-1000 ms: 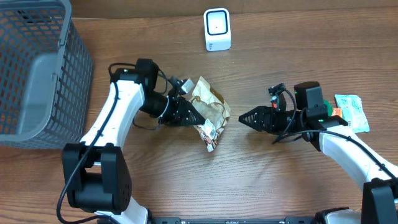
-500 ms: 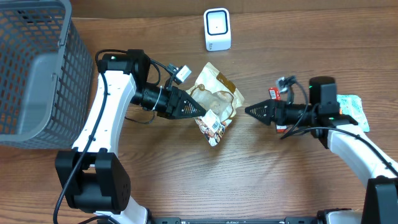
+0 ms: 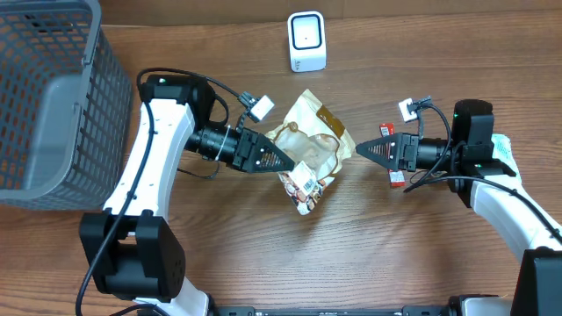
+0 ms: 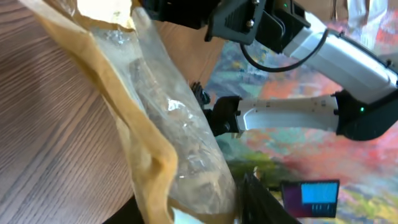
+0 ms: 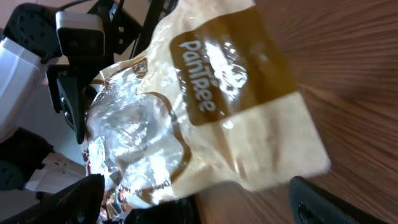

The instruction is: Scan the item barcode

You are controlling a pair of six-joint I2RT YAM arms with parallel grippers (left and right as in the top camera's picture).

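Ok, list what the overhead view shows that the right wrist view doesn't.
Only overhead: the white scanner, the grey basket, and a green-and-white packet beside the right arm. Only right wrist: legible brand lettering on the snack bag. Both: the snack bag itself and the left arm holding it.

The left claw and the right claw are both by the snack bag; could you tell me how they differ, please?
The left claw is shut on the snack bag, holding it; the right claw stands wide open, holding nothing. The left claw overlaps the bag, while the right claw stops at its far edge, contact unclear. Both are dark and point at the bag.
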